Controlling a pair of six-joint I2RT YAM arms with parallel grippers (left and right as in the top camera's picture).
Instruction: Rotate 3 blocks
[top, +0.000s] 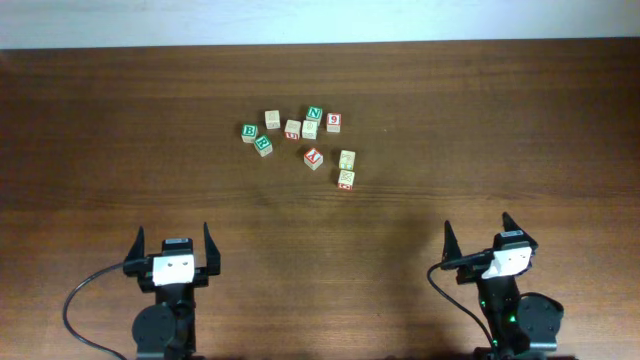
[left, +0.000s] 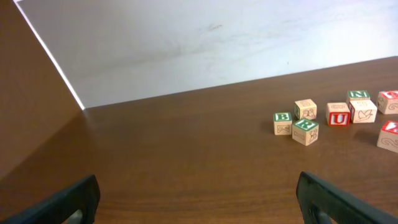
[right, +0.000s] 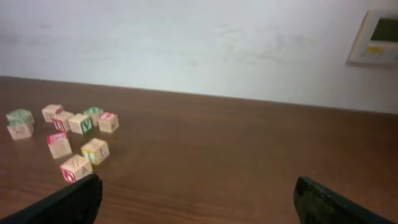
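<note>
The left gripper (top: 173, 232) has its jaws spread as wide as they go, with nothing between them. The right gripper (top: 477, 224) is just as wide and just as empty (both sit at the near edge of the wooden table (top: 520, 120)). Well ahead, roughly midway between the arms, lie the red T cube (top: 314, 157), the yellow-green cube (top: 347, 159) to its right, and the red-orange cube (top: 346, 180) just beside that, nearer the arms. Farther back are the green B cube (top: 249, 132), green R cube (top: 263, 145), green N cube (top: 315, 113) and red 9 cube (top: 333, 122).
</note>
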